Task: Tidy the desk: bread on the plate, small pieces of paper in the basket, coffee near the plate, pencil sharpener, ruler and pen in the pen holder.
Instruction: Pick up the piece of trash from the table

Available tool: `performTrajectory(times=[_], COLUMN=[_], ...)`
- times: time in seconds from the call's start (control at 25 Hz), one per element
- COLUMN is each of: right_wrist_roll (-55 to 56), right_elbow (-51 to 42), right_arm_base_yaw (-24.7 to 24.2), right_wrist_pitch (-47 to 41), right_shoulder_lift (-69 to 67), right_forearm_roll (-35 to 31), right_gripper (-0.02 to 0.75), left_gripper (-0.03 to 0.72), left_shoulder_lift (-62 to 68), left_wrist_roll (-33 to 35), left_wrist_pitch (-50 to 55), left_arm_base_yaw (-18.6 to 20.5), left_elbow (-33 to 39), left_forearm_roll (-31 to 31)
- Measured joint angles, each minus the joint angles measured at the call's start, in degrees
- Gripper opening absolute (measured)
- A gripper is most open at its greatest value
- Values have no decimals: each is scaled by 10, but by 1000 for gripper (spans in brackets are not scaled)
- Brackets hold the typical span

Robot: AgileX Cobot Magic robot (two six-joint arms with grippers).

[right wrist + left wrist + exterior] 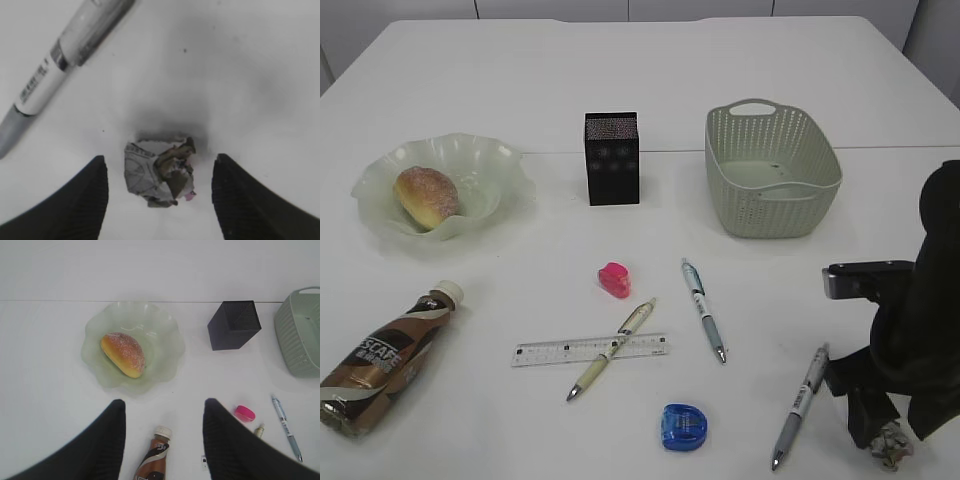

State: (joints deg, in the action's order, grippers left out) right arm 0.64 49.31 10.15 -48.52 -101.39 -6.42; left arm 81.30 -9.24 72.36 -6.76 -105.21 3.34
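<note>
Crumpled paper ball (pixel 160 172) is lying on the desk (pixel 520 90) between the right gripper (pixel 159 192)'s spread jaws, apparently untouched. Left gripper (pixel 164 432) is hovering open, empty, above the coffee bottle (pixel 156 457).

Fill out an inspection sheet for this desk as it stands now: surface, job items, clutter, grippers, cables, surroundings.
Surface: plain white desk, no spills seen.
Job's things: golden-brown bun lies in the wavy pale green glass dish. Brown coffee bottle lies on its side, front left. Black mesh pen holder and sage-green perforated basket stand at the back; nothing shows in the basket. Clear ruler lies under a cream pen. Two more pens, a pink sharpener and a blue sharpener lie loose. One crumpled paper ball sits front right.
Clutter: nothing seen.
Grippers: left gripper open above the bottle; right gripper open, straddling the paper ball.
Cables: nothing seen.
Surroundings: pale wall panels behind.
</note>
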Motion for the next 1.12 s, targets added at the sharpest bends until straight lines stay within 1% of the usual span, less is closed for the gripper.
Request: performTrajectory(times=[0.76,0.84,0.88,1.04,1.12], right_wrist_roll=[1,1,1,1,1], right_elbow=[-13,-13,-13,-13,-13], right_arm_base_yaw=[0,0,0,0,0], right_wrist_pitch=[26,26,26,26,26], right_shoulder_lift=[-18,-23,-25,-25,-25], right_forearm_roll=[0,0,0,0,0], right_gripper=[472,433,398,211,153], left_gripper=[364,364,364,363,363], left_shoulder_lift=[0,0,0,0,0], left_wrist_roll=[0,0,0,0,0], left_wrist_pitch=[0,0,0,0,0], left_arm_base_yaw=[0,0,0,0,0], left_elbow=[0,0,0,0,0], left_forearm_roll=[0,0,0,0,0])
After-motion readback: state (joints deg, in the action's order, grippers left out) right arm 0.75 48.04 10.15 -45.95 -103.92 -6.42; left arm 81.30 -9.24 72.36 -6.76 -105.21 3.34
